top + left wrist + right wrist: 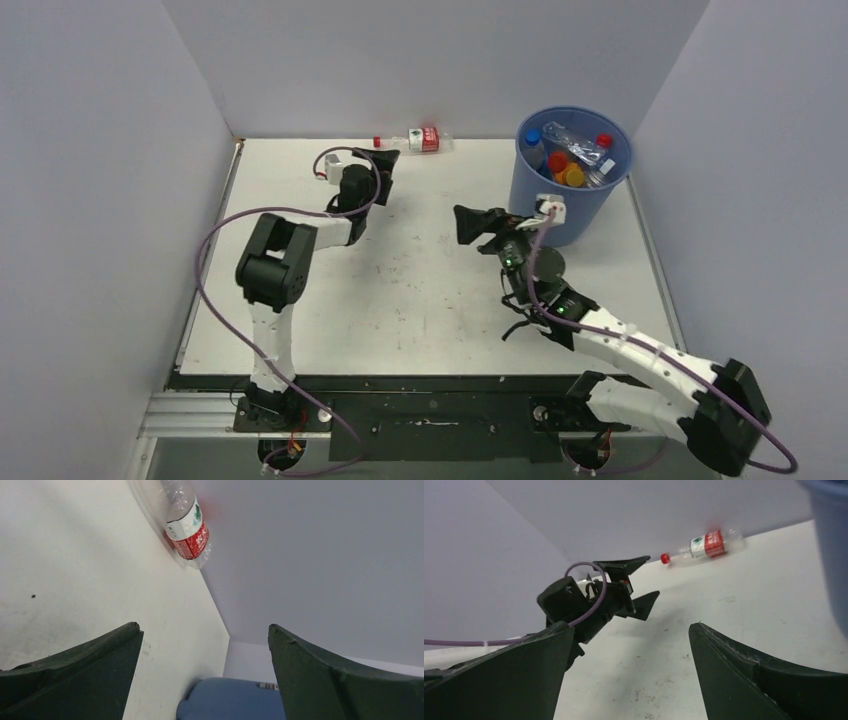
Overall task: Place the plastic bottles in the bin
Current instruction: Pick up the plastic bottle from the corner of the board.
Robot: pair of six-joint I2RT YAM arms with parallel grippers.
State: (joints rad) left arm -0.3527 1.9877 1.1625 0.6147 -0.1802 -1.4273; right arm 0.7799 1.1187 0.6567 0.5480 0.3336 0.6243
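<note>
Clear plastic bottle (421,140), red label, red cap: lying on white table (420,290) at back wall. Round blue plastic bin (592,208), far right: holds several bottles (572,160). Left jaws, right jaws: wide, empty.

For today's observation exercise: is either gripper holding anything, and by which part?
Nothing is held. Left gripper and right gripper are both open and empty; the red-labelled bottle lies on the table.
</note>
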